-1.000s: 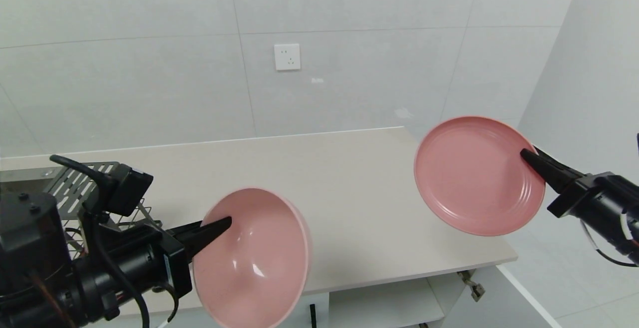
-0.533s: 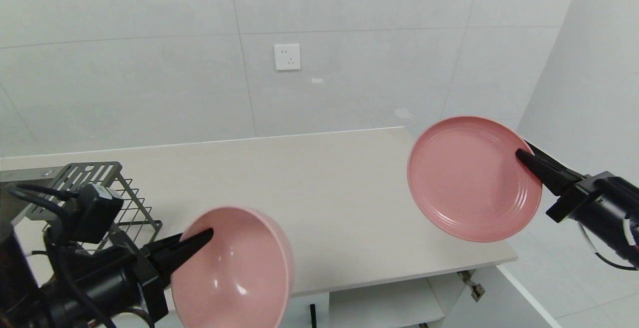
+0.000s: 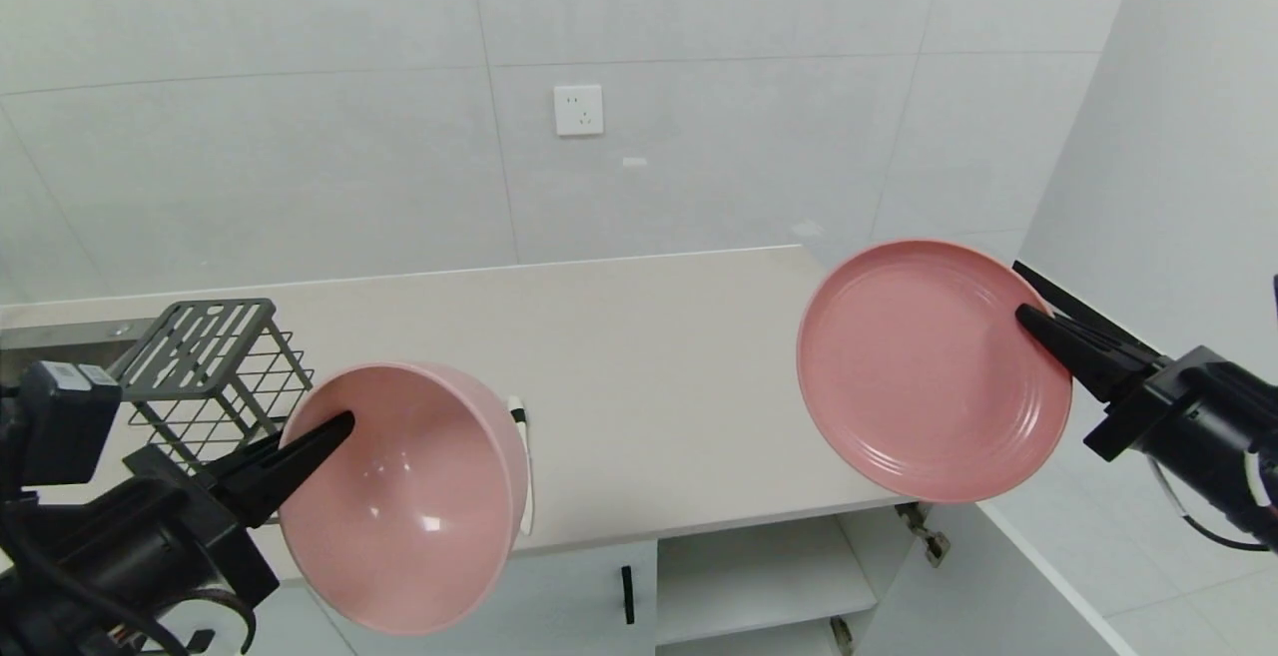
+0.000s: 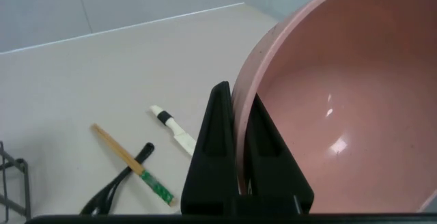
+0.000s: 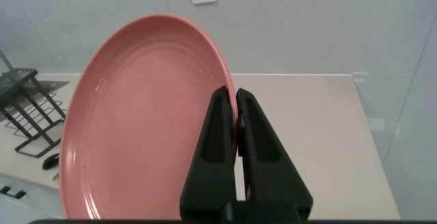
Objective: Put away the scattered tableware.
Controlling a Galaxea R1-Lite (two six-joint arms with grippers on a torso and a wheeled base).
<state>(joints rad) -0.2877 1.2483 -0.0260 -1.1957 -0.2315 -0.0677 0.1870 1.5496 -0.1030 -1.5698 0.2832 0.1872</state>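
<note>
1. Pink and glossy, the deep round bowl point(image 3: 409, 506) hangs in the air at the near edge of the pale beige matte tabletop point(image 3: 649, 356). It is tipped onto its side, so we look into its smooth hollow.
2. The left pincer point(image 3: 334, 428) is clamped on the bowl's rim. In the left wrist view one tapered black finger lies inside the wall and the other outside.
3. The flat pink round plate point(image 3: 919, 356) is held off the surface at the tabletop's right end. It stands nearly on edge and shows fine concentric ridges inside its raised rim.
4. The right pincer point(image 3: 1028, 319) grips the plate's rim. In the right wrist view its two wedge-shaped fingers close on either side of the thin edge.
5. In the left wrist view three utensils lie on the tabletop beyond the bowl:
   - a slim wooden chopstick point(image 4: 130, 162) with a green end;
   - a white stick-shaped utensil point(image 4: 174, 130) with a black band, just beside it;
   - a black curved utensil point(image 4: 119, 186), which the chopstick crosses.
6. A black wire rack point(image 3: 215, 366) with a slotted metal top stands on the left part of the tabletop, behind the bowl.
7. A square white wall socket point(image 3: 578, 109) sits on the grey tiled wall, and a white cupboard shelf point(image 3: 759, 576) shows below the tabletop.
</note>
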